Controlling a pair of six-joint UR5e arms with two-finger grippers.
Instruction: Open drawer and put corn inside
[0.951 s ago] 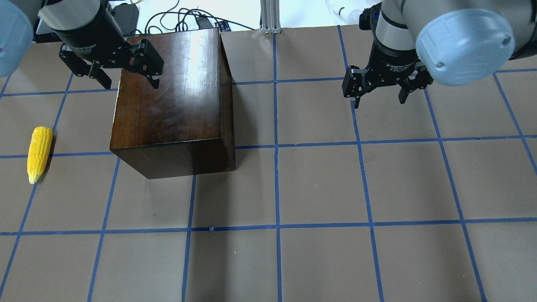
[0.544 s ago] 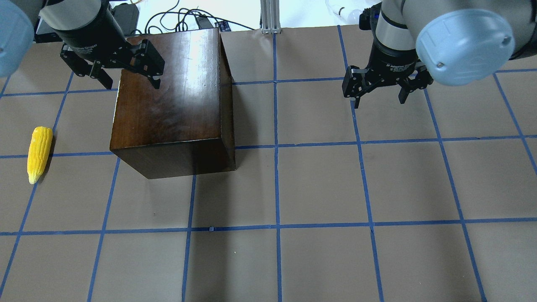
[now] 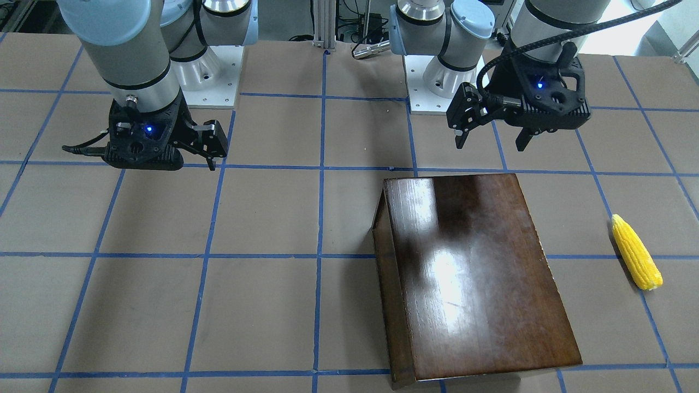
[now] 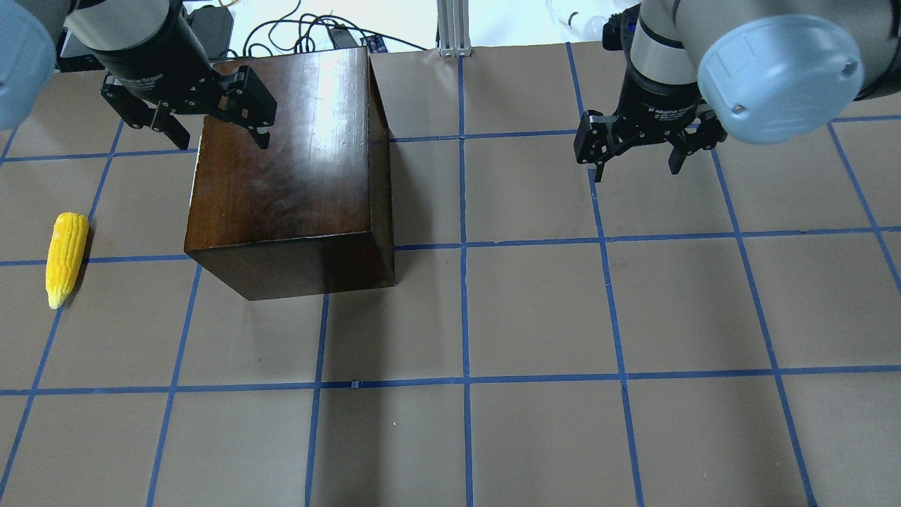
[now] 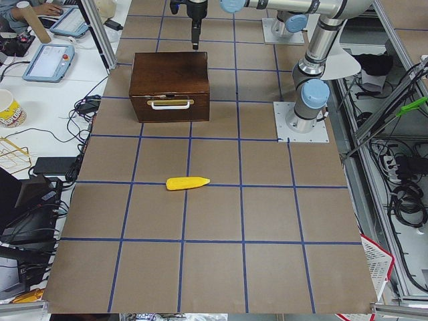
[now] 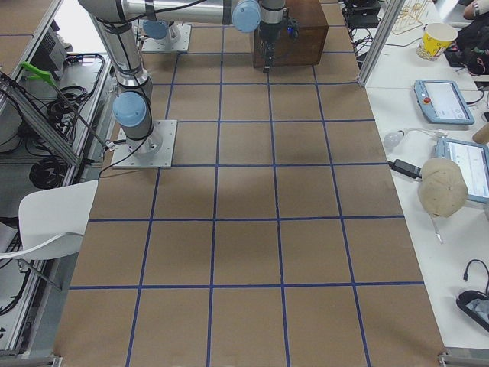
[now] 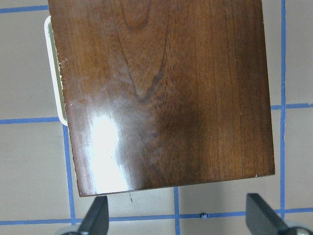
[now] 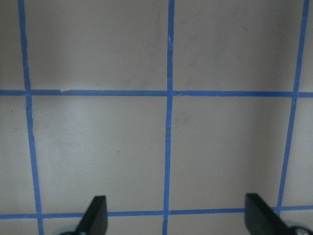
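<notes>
Brown paper covers the table [image 4: 535,317], ruled into squares by blue tape [image 4: 464,310]; desks with tablets [image 5: 48,62] and cables fill the upper left of the exterior left view. A glossy dark cabinet [image 4: 288,162] stands upper left in the overhead view, its drawer [image 5: 170,114] closed, with a cream handle [image 5: 171,103] on the front. The left gripper [image 4: 220,144] hovers over the cabinet's upper-left corner, fingers spread and empty. The right gripper [image 4: 635,169], also spread and empty, hangs over bare paper at upper right. The corn [image 4: 66,259] lies at the overhead view's left edge, well below and left of the left gripper. Its long axis runs nearly top to bottom, tip toward the lower edge.
</notes>
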